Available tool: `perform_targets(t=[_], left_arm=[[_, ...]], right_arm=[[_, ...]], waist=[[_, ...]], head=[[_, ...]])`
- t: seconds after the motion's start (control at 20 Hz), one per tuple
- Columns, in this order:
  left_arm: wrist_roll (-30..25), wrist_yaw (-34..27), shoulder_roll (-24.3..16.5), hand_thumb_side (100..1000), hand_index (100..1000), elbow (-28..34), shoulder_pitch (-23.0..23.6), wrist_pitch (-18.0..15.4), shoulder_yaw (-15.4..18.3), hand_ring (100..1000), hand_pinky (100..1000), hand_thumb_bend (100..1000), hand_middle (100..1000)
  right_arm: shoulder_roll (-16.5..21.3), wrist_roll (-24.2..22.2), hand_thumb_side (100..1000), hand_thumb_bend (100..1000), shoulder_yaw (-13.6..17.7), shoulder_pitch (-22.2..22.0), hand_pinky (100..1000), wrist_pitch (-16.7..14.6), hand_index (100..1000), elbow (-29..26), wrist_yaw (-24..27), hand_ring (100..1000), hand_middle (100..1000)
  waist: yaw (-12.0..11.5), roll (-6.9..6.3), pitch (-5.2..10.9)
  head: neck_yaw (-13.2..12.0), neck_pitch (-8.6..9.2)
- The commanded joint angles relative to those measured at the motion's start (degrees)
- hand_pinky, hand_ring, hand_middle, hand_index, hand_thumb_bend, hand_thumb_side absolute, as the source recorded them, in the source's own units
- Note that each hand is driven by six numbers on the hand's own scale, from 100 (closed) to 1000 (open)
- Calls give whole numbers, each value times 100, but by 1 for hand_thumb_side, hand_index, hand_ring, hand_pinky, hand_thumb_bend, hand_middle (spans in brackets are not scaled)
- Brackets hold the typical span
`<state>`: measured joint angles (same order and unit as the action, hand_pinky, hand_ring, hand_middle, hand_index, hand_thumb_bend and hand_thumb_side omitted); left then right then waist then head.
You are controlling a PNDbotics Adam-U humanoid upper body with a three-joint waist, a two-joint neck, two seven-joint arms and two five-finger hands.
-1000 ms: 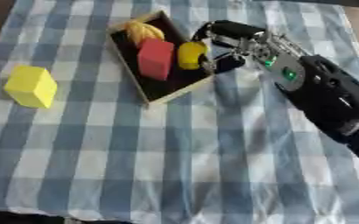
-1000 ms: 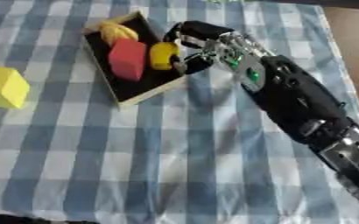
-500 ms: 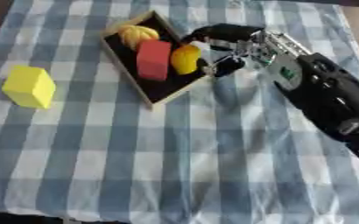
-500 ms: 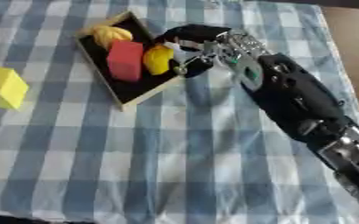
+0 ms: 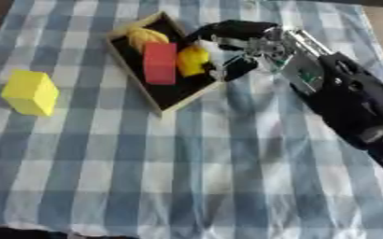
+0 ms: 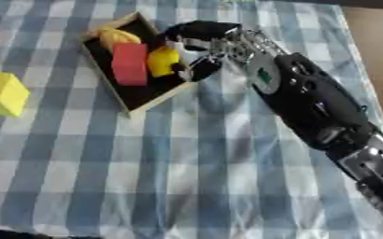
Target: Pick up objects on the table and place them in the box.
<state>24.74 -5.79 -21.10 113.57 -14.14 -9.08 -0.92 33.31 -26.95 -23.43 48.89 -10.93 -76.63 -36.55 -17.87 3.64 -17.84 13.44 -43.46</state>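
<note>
A wooden box (image 5: 190,97) with a dark inside lies at the upper middle of the checked cloth. In it are a yellow-orange rounded item (image 5: 146,37), a red block (image 5: 159,63) and a small yellow object (image 5: 192,59). My right hand (image 5: 245,38) comes in from the right over the box's right rim, with its fingers arched above the small yellow object and its thumb beside it, letting go of it. A yellow block (image 5: 31,92) sits alone on the cloth at the left. My left hand shows in neither view.
The blue-and-white checked cloth (image 5: 187,177) covers the table down to the near edge. My right forearm (image 6: 317,107) lies diagonally across the right side. Brown tabletop (image 6: 374,28) shows at the far right beyond the cloth.
My right hand has opened wider, letting go of the small yellow object inside the box beside the red block.
</note>
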Motion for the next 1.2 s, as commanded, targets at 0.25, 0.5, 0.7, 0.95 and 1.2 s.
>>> perform_targets(t=[0.25, 0.5, 0.7, 0.95, 1.2], left_arm=[[7, 24, -77, 588, 841, 102, -48, 4, 30, 752, 784, 207, 796], [12, 44, -95, 583, 841, 102, -67, 6, 33, 753, 784, 207, 796], [-17, 186, -240, 550, 844, 102, -175, 44, 50, 755, 786, 220, 797], [-341, 1197, -998, 425, 870, 102, -694, 345, 53, 789, 809, 325, 822], [-1668, 2401, -2237, 387, 918, 68, -1381, 1047, -283, 865, 876, 485, 869]], right_arm=[[430, -39, 112, 100, 285, 46, 985, 401, 1000, -940, 327, 1000, 910], [646, -115, 100, 100, 518, -78, 980, 639, 997, -1543, 607, 1000, 905], [864, 227, 100, 100, 936, -211, 953, 1060, 961, -2157, 1103, 983, 872], [1398, 1295, 158, 100, 1508, -659, 947, 1738, 914, -3090, 1995, 943, 837], [1926, 2741, 421, 100, 2135, -1219, 950, 2222, 898, -3727, 2922, 927, 823]], waist=[[25, -137, 224], [50, -150, 229], [78, -188, 234], [129, -236, 243], [229, -283, 250]], head=[[-26, -22], [-48, -23], [-89, -25], [-138, -43], [-201, -63]])
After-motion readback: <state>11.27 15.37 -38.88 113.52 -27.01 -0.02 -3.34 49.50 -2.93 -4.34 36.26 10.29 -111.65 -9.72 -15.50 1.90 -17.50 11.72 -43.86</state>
